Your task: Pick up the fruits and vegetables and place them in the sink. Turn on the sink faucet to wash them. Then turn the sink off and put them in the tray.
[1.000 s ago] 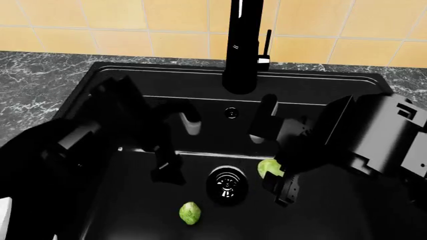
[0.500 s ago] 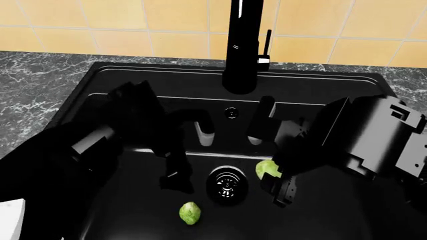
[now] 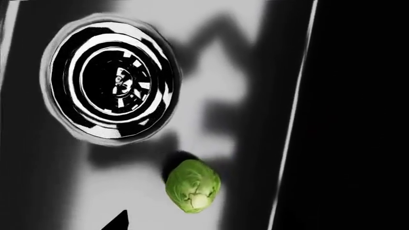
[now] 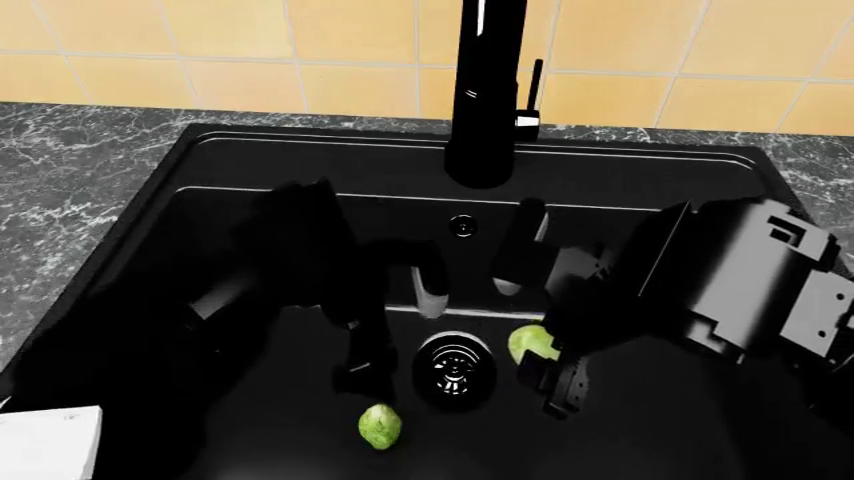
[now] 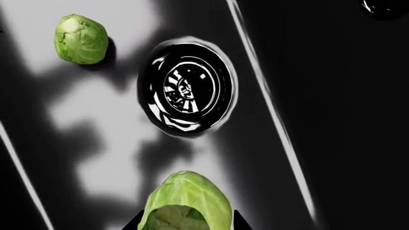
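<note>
Two yellow-green sprouts are in the black sink [image 4: 200, 200]. One sprout [image 4: 380, 427] [image 3: 193, 186] [image 5: 81, 39] lies free on the floor in front of the round drain [image 4: 455, 368]. My left gripper [image 4: 390, 335] hangs open just above and behind it; only one dark fingertip [image 3: 119, 221] shows in the left wrist view. The other sprout [image 4: 529, 342] [image 5: 185, 201] sits right of the drain, and my right gripper [image 5: 188, 221] [image 4: 537, 345] is shut on it, a finger on each side. The tall black faucet [image 4: 483, 90] stands behind the basin, with no water showing. The tray is out of view.
Grey marbled countertop [image 4: 67, 170] surrounds the basin, with a yellow tiled wall [image 4: 200, 50] behind. A white object [image 4: 51, 440] shows at the lower left corner. The faucet's thin lever [image 4: 537, 85] sticks up on its right side.
My left arm has moved right and down toward the drain and the free sprout. The right gripper and its sprout have shifted slightly left and down together. The free sprout has not moved.
</note>
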### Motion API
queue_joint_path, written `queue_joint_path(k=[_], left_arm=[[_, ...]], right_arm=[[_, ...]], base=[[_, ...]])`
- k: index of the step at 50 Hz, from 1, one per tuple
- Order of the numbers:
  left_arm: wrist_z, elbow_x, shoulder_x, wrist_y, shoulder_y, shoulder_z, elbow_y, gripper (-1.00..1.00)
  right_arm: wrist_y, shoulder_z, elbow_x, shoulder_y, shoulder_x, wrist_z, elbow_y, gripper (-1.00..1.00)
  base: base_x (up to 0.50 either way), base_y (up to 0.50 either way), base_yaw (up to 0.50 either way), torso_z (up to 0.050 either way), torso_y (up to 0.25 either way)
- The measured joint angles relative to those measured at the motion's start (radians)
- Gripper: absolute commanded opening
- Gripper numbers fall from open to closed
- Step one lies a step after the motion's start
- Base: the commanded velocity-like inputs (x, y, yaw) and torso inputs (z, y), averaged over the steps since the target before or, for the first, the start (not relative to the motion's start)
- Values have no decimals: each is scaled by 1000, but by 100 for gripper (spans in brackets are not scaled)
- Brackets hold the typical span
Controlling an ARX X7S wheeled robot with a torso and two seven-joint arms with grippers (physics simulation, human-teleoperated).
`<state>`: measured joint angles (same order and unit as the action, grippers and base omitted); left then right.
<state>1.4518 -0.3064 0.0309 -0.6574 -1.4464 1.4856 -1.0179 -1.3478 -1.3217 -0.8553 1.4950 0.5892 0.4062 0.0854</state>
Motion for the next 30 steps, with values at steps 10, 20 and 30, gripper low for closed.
queue_joint_path(k=[10, 20, 30], left_arm=[[12, 9, -20, 17, 34, 38, -10, 100], [12, 18, -27, 22, 54, 50, -11, 100], [-2, 40, -29, 11, 65, 63, -10, 100]], right_arm=[[10, -5, 0, -4, -2, 0, -7, -100], [19, -8, 0, -8, -2, -1, -12, -100], [28, -9, -1, -14, -2, -4, -17, -100]], base=[[0, 0, 0, 0, 0], [0, 0, 0, 0, 0], [0, 0, 0, 0, -38]])
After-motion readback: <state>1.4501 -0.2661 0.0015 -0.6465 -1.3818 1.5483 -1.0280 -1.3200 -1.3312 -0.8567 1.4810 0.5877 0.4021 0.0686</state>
